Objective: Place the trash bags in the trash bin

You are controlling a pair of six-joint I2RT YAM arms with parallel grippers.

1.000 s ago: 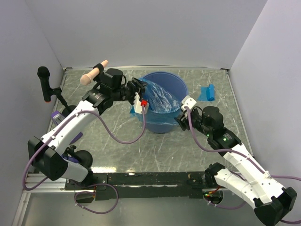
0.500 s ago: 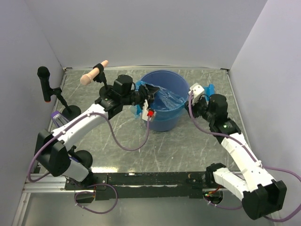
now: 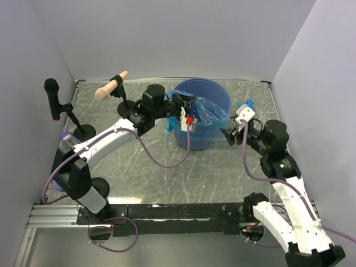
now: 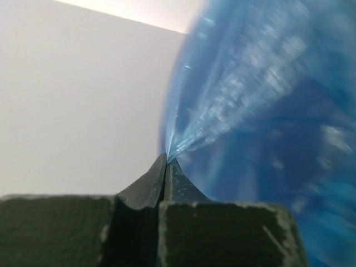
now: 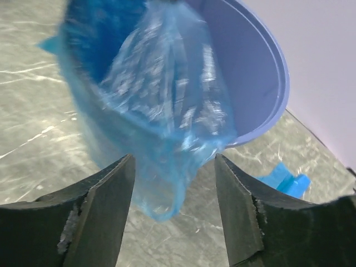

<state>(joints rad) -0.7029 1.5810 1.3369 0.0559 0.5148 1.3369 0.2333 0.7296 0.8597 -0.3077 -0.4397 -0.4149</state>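
The trash bin, a round blue bucket, stands at the back middle of the table. A translucent blue trash bag lies across its mouth and hangs over the near rim. My left gripper is at the bin's left rim, shut on a pinch of that film, with its tips together. My right gripper is open just right of the bin, apart from it. Its fingers frame the bag's hanging lobe without touching it. A small blue packet lies on the table right of the bin.
A black microphone on a stand is at the far left. A stand with a wooden-handled tool rises behind the left arm. White walls close in on the left, back and right. A purple item lies by the left wall.
My left gripper has shut on the bag film and moved right. The bin has shifted right and back. My right arm has pulled away to the right, and its jaws have widened a little.
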